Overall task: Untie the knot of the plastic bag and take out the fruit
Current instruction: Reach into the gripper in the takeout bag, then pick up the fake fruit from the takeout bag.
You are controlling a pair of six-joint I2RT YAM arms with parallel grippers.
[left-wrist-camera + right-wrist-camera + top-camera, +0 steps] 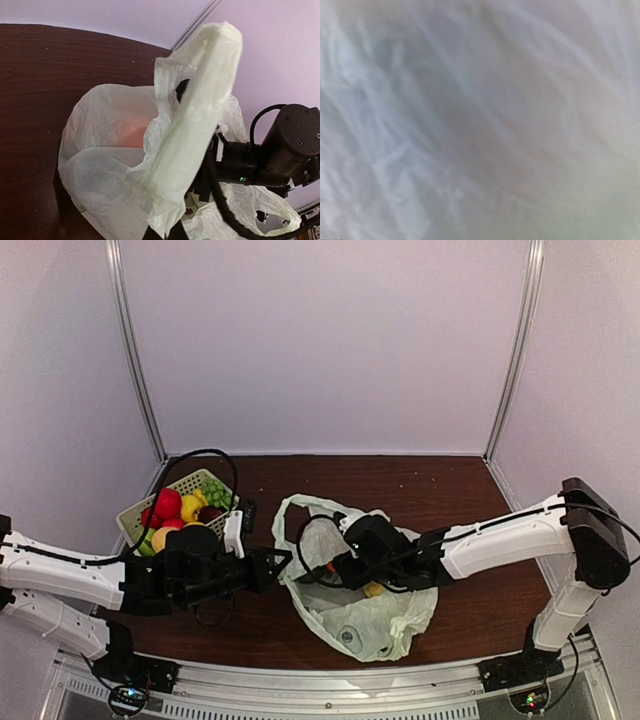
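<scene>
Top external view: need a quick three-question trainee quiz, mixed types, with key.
1. True or false: the left gripper is shut on the plastic bag, pinching its handle.
2. Where is the right gripper? A: reaching into the bag's open mouth. B: over the basket. C: resting on bare table.
3. What colour is the fruit visible in the bag beside the right gripper?
Key: 1 true; 2 A; 3 yellow.

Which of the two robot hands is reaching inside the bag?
The right gripper, pushed into the mouth of the plastic bag; the left gripper pinches a bag handle from outside.
</scene>
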